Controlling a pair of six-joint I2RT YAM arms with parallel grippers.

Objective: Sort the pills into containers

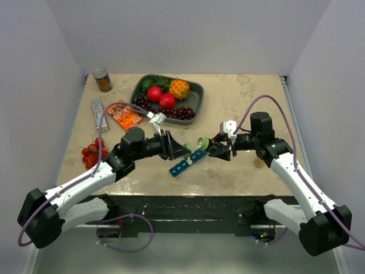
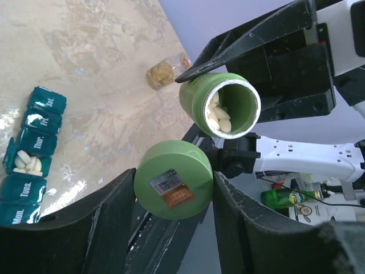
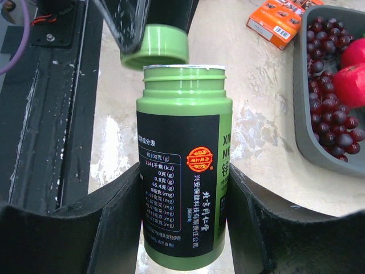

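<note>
My right gripper (image 1: pixel 219 147) is shut on a green pill bottle (image 3: pixel 182 171) with a black label, held on its side above the table. Its mouth is open and white pills (image 2: pixel 219 117) show inside. My left gripper (image 1: pixel 178 149) is shut on the bottle's green cap (image 2: pixel 173 180), just off the bottle's mouth; the cap also shows in the right wrist view (image 3: pixel 157 47). The teal-blue pill organizer (image 1: pixel 187 162) lies on the table below and between the grippers. In the left wrist view the organizer (image 2: pixel 31 154) has one compartment open with white pills (image 2: pixel 27 161) in it.
A dark grey tray (image 1: pixel 195 94) of fruit stands at the back. An orange packet (image 1: pixel 124 116), a white tube (image 1: pixel 99 113), a tin can (image 1: pixel 103 80) and red berries (image 1: pixel 93 153) lie at the left. A small tan bottle (image 2: pixel 165 71) lies on the table.
</note>
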